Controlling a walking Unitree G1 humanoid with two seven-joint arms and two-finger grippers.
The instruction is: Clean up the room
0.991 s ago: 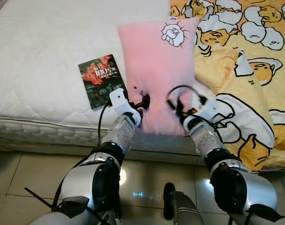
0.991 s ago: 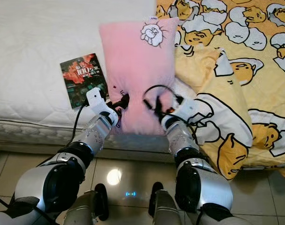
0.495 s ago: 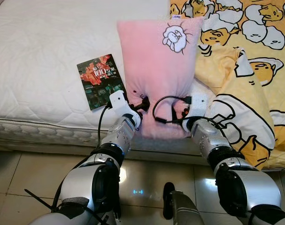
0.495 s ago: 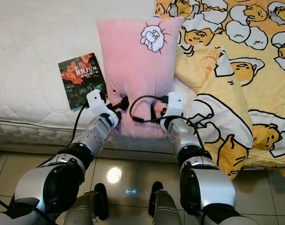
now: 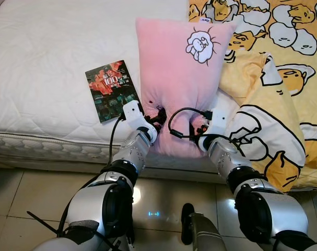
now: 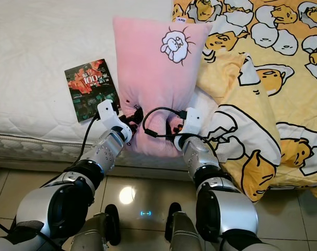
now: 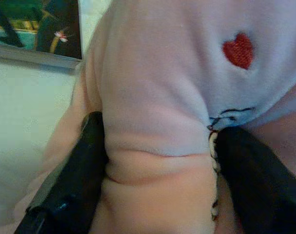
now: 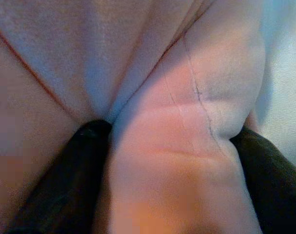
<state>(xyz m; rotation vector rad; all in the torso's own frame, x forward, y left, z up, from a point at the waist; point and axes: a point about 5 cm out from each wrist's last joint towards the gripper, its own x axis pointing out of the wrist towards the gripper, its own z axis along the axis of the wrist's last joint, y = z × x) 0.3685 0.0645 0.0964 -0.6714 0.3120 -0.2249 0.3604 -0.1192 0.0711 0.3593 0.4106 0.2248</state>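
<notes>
Two hands are on the pink pillow [image 5: 176, 78] at once, both biting into its near end at the edge of the bed [image 5: 43, 78]. The left hand [image 5: 157, 116] has its black fingers [image 7: 74, 180] pressed in on either side of a thick fold of plush, clamped on it, with a small red heart stitched just above the pinch. The right hand [image 5: 196, 125] does the same on the other near corner, its fingers [image 8: 65, 180] squeezing a bunched ridge of fabric along a seam. The pillow lies lengthwise on the white mattress, its far end with the white cartoon patch [image 5: 201, 44] pointing away from the robot, its near end puckered between the two grips. A book [image 5: 111, 90] with a dark red and green cover lies flat on the mattress just beside the pillow, on the robot's left, apart from it. On the right, a yellow blanket [image 5: 273, 78] with cartoon figures is rumpled against the pillow's side and hangs over the bed edge toward the tiled floor [image 5: 22, 193].
</notes>
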